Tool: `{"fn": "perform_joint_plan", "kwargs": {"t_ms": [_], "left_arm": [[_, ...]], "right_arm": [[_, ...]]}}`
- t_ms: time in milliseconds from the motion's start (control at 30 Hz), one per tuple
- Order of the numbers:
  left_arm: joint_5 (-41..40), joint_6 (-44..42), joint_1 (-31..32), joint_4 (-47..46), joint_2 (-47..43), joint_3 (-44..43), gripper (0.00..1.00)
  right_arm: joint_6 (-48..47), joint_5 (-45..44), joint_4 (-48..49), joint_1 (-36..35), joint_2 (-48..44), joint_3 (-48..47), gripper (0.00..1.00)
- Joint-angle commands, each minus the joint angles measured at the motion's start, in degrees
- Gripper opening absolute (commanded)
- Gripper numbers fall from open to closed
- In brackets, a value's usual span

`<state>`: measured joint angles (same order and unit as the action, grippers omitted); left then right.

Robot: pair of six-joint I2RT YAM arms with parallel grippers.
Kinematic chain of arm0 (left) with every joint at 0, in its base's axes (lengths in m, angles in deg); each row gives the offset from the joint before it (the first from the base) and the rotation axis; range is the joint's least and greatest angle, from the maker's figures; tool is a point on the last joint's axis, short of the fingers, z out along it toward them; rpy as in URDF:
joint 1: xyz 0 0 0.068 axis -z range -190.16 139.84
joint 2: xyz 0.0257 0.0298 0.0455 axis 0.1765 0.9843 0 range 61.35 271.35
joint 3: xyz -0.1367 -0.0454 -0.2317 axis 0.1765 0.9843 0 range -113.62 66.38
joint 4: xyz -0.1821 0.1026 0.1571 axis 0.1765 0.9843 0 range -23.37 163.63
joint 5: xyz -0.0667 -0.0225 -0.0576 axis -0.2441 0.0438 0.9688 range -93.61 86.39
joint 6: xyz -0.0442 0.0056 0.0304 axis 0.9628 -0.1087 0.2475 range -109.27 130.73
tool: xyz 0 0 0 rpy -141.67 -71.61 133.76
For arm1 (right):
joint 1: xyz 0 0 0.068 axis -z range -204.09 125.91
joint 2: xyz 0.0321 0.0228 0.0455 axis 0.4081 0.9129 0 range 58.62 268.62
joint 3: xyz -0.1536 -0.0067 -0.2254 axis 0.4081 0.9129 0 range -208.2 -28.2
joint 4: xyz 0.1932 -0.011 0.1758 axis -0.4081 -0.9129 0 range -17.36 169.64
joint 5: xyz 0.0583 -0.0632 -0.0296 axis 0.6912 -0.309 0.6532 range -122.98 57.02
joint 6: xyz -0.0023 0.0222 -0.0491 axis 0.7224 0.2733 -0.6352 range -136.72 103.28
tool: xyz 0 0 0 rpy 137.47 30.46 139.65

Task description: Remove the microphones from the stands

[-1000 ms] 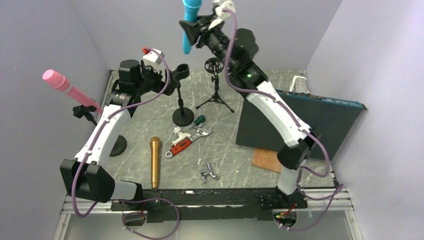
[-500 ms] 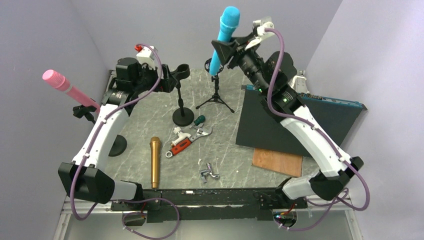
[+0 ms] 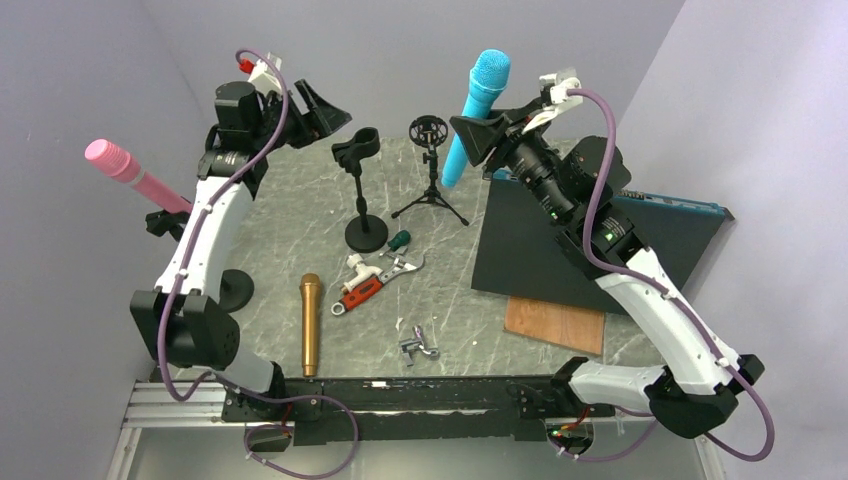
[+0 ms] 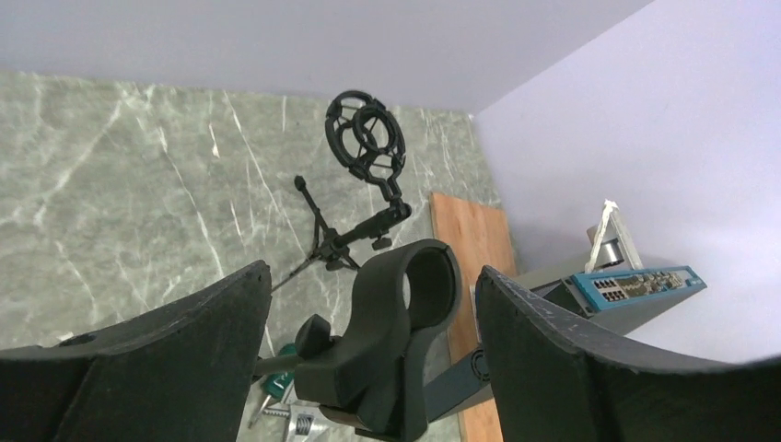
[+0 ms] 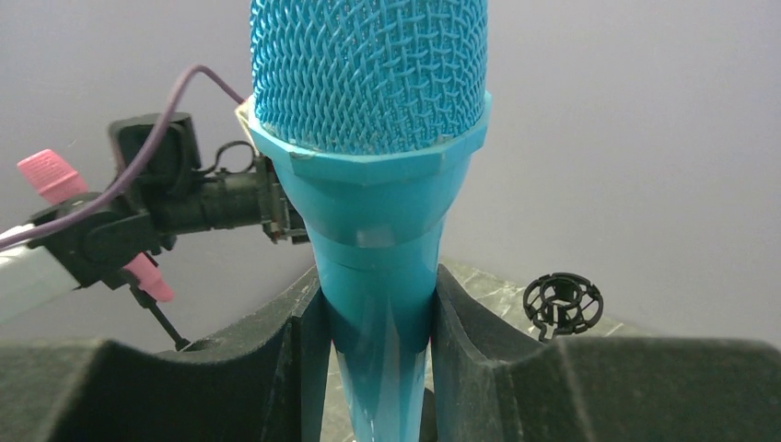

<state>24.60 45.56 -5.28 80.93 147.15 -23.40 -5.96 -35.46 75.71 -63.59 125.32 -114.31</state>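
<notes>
My right gripper (image 3: 480,133) is shut on a blue microphone (image 3: 480,105) and holds it in the air, head up, above the back of the table. In the right wrist view the microphone's body (image 5: 373,212) is clamped between the two pads of the gripper (image 5: 376,313). The black stand (image 3: 366,232) with a round base has an empty clip (image 3: 357,147). My left gripper (image 3: 322,110) is open, up and to the left of that clip. In the left wrist view the clip (image 4: 405,322) sits between the spread fingers, apart from both.
A pink microphone (image 3: 135,175) sits in a stand at the left. A gold microphone (image 3: 310,322), wrenches (image 3: 372,275) and a metal part (image 3: 420,346) lie on the table. A tripod with a shock mount (image 3: 430,135) stands at the back. A dark board (image 3: 560,240) and a wood piece (image 3: 555,322) lie at the right.
My right arm has swung right and down with the blue microphone, now tilted head up. My left gripper has drawn up and back from the stand's clip.
</notes>
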Motion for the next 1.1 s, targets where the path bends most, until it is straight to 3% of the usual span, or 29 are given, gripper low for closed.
{"fn": "perform_joint_plan", "kwargs": {"t_ms": [0, 300, 533, 833, 1067], "left_arm": [[4.0, 1.8, -0.2, -2.6, 1.7, -2.9, 0.85], [4.4, -2.7, 0.7, -1.4, 2.4, 1.0, 0.81], [5.5, -2.6, 2.4, -7.4, 0.1, 9.5, 0.83], [-0.9, -6.6, 3.0, 0.8, 1.0, 13.0, 0.77], [-0.9, -6.8, 2.9, -2.0, 2.0, 22.0, 0.79]], "right_arm": [[0.3, 0.1, 0.7, 0.0, -2.4, 1.0, 0.0], [0.0, -1.2, -0.2, 0.0, -5.3, 4.0, 0.0], [0.8, -0.3, -0.2, 0.0, -5.3, 3.8, 0.0], [1.2, -0.6, -1.3, 0.0, -7.1, 5.0, 0.0], [1.2, -1.0, -3.6, -0.1, -8.5, 5.8, 0.0]]}}
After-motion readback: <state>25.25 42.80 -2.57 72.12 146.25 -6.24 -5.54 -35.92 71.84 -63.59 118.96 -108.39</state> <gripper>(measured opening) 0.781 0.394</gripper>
